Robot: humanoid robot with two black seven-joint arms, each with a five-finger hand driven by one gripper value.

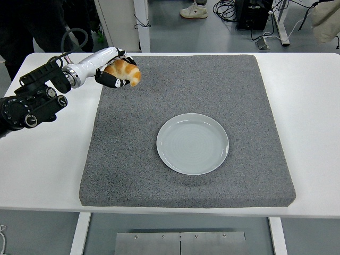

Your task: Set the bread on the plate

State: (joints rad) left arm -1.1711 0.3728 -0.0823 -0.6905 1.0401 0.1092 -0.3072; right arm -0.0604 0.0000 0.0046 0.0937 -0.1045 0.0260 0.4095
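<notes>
The left hand [114, 74] had its fingers wrapped around the bread [123, 70], a golden croissant, gripping it over the far left corner of the grey mat [223, 85]. It looked lifted clear of the mat, though from this high angle the gap was hard to judge. The carry made sense: the plate [192, 143] sat empty near the mat's middle, well apart from the bread, so height was needed before crossing. The right hand was nowhere in sight.

White table [313, 133] under a grey mat [186, 79] bearing a plate [192, 143]
</notes>
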